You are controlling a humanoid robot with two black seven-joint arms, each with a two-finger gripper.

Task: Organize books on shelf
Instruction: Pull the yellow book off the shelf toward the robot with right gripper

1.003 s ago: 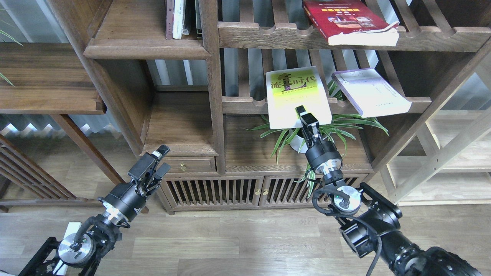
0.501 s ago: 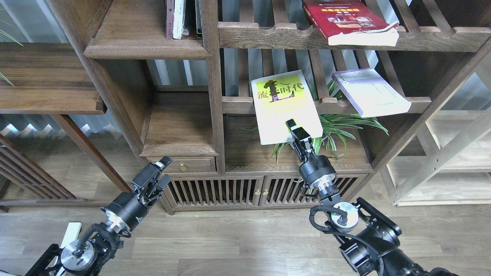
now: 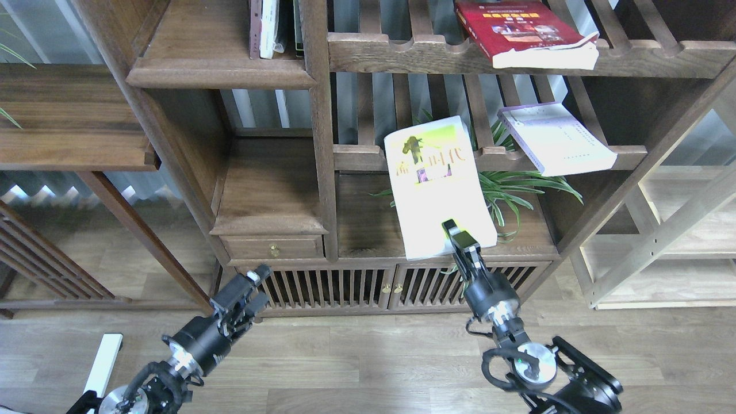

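My right gripper (image 3: pixel 455 234) is shut on the near edge of the yellow-green book (image 3: pixel 436 184) and holds it tilted in the air, in front of the slatted rack and the plant. The pale lavender-white book (image 3: pixel 555 137) lies on the slatted rack at the right, overhanging its rail. The thick red book (image 3: pixel 523 30) lies on the upper slatted rack. The dark-brown solid shelf (image 3: pixel 218 69) at upper left carries several upright books (image 3: pixel 270 29). My left gripper (image 3: pixel 253 287) is low at the left, empty, its fingers slightly apart.
A potted spider plant (image 3: pixel 517 184) stands behind the held book on the cabinet top (image 3: pixel 368 230). A small drawer (image 3: pixel 273 248) and slatted cabinet doors (image 3: pixel 339 287) lie below. A light wooden frame (image 3: pixel 661 230) stands at the right. A white object (image 3: pixel 103 362) lies on the floor.
My right gripper has pulled the yellow-green book off the slatted rack, down and toward me. My left arm has moved lower and to the right.
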